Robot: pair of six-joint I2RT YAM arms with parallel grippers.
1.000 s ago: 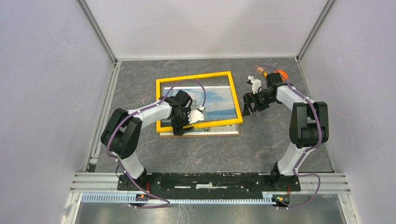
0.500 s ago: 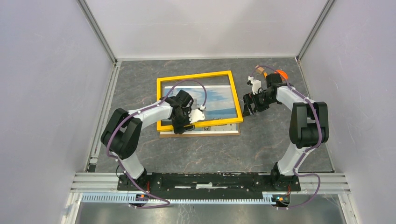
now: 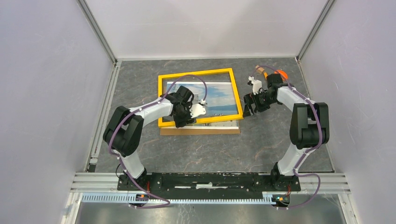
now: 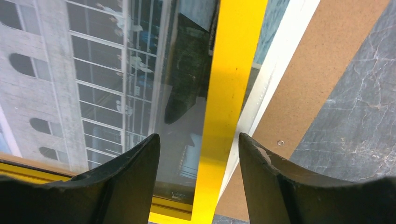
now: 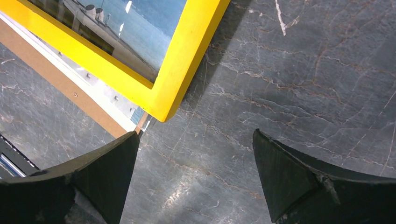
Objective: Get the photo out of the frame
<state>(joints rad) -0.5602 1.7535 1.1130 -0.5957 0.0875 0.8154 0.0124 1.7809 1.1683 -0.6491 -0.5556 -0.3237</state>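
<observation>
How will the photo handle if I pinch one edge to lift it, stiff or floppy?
Probably floppy: the photo looks like a thin sheet lying flat on the brown backing board, so it would likely sag from one edge. It seems light, yet hard to pinch while flush on the board.

Looking down past left gripper, jaws apart, astride one yellow rail of the frame. Clear gap between left finger and the rail; right finger just beside the rail's right edge, contact hard to call. Left of the rail: the photo under glass, grey multi-storey facade with rows of windows, dark reflection just beside the rail. Right of the rail: white strip, then brown backing panel with a small metal fastener, then grey marbled table. Second yellow rail low and left of the first, partly behind left finger.
</observation>
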